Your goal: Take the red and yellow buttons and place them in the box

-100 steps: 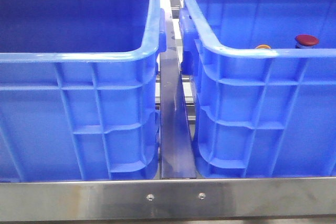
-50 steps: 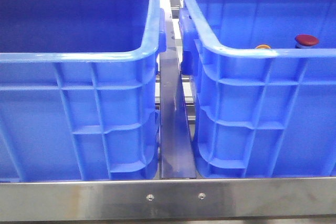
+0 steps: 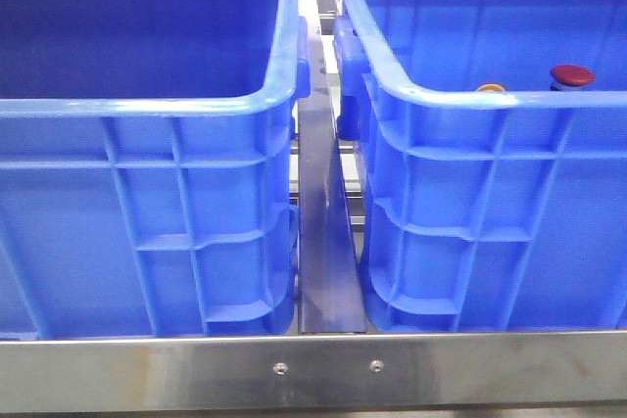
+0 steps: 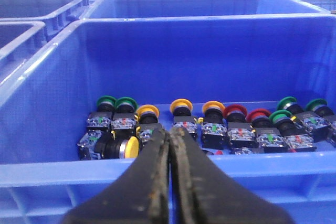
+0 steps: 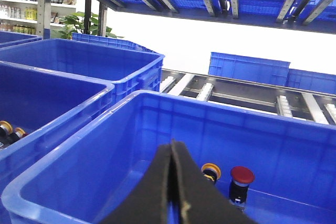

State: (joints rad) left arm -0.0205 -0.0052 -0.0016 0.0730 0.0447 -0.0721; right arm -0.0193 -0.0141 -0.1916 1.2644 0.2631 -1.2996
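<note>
1. The left gripper (image 4: 169, 145), its jaws pressed together and holding nothing, is hovering above the near wall of the big blue plastic supply crate (image 4: 31, 169). A row of green, yellow and red mushroom-head push buttons (image 4: 210, 129) is lying on that crate's floor.
2. It is needing to spread its jaws before descending, then close squarely on one yellow cap, avoiding neighbours standing just beside.
3. The right gripper (image 5: 175, 182) is likewise closed and empty, hovering above the right blue plastic box (image 3: 490, 100), where one dark red domed button (image 3: 572, 75) and one yellow-orange button (image 3: 491, 88) are already sitting, apparently upright.
4. Nothing in the front view is differing from half a second ago.
</note>
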